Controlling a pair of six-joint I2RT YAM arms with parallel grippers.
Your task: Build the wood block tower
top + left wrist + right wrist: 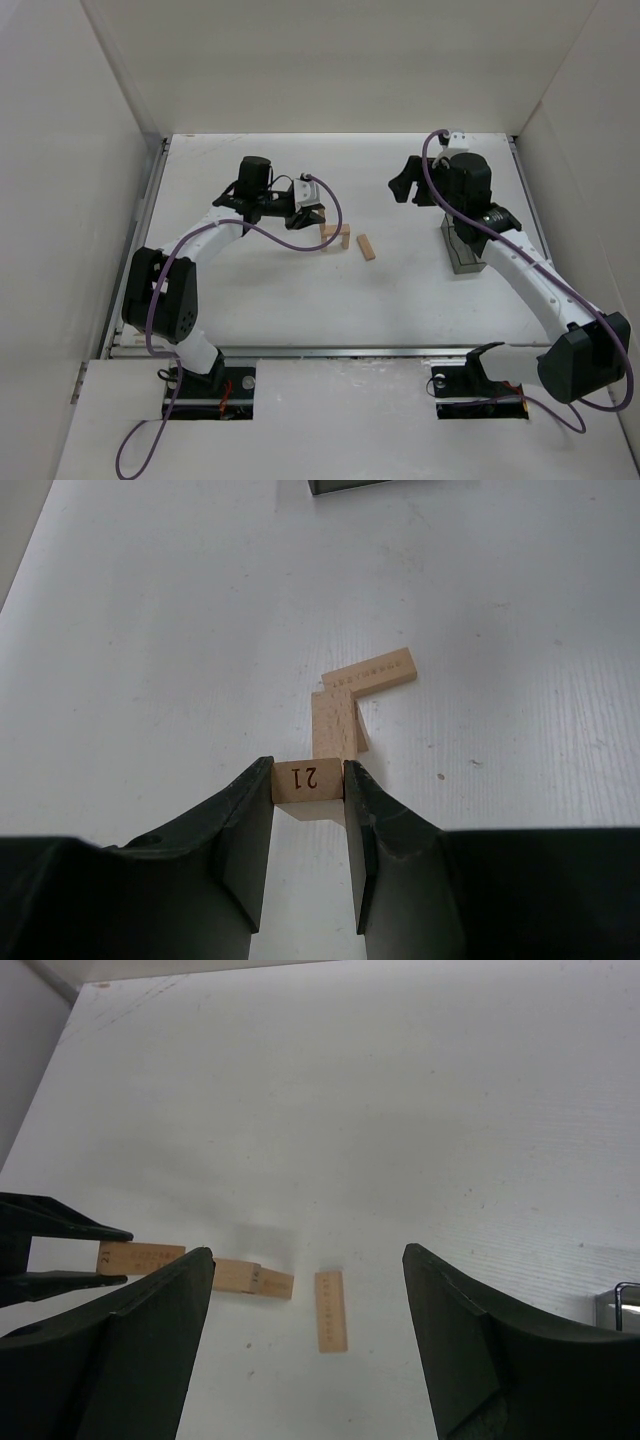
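In the top view, the left gripper (310,215) is shut on the upper end of a held plank (325,231). The wood block tower (340,238), so far a small bridge of upright planks with one laid across them, sits just past that plank, to the gripper's right. A loose plank (367,247) lies flat beside the tower on the side away from the left gripper. The right gripper (408,182) hangs open further right, well apart from the planks and near the grey bin (462,255). We judge the left arm the nearer one, and it is already loaded.

In the left wrist view, the fingers (250,820) pinch the end of the plank marked "21" (306,776). Its long axis runs down from the jaws. The tower stands directly in front, with a crosswise plank (370,672) at the far end. We cannot tell whether the held plank touches the tower.

In the right wrist view, the right jaws stand wide with nothing between them. Below them the held plank (140,1257) stands upright to the left of the tower, and the loose one (331,1310) lies just beyond.
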